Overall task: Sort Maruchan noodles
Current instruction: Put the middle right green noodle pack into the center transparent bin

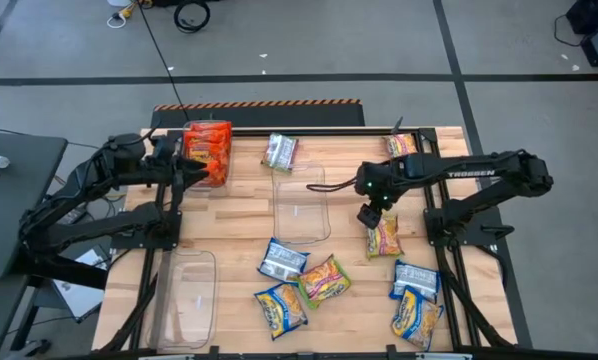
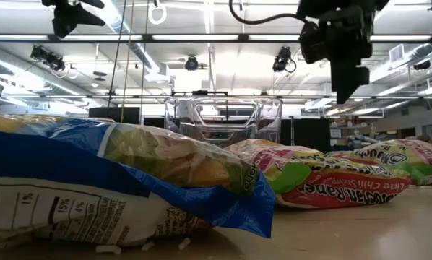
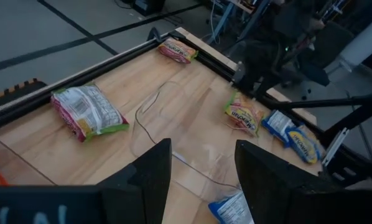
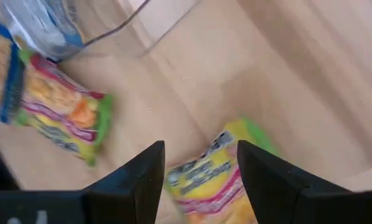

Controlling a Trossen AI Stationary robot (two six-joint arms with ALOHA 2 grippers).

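The right gripper (image 1: 367, 216) hangs right of centre in the high view, fingers part open and holding nothing, just above the upper end of a yellow-pink-green packet (image 1: 384, 236) whose long axis runs top to bottom of that frame. The left gripper (image 1: 192, 172) sits at upper left, also part open and empty, beside a clear bin (image 1: 208, 154) stacked with orange-red packets.

The wooden table (image 1: 234, 222) fills the middle of the high view. An empty clear bin (image 1: 301, 207) stands at its centre, another (image 1: 186, 292) at lower left.

The remaining Maruchan noodles lie loose. A white-pink-green packet (image 1: 279, 152) sits at upper centre, tilted slightly, and an orange-red one (image 1: 402, 144) at upper right. Along the lower part lie a blue-white packet (image 1: 282, 260), a yellow-pink-green one (image 1: 325, 279) set diagonally, a blue-yellow one (image 1: 281, 309), and at lower right a blue pair (image 1: 416, 301), one above the other.

Grey floor (image 1: 379, 40) with dark tape lines surrounds the table. The low view shows ceiling strip lights (image 2: 223, 37).
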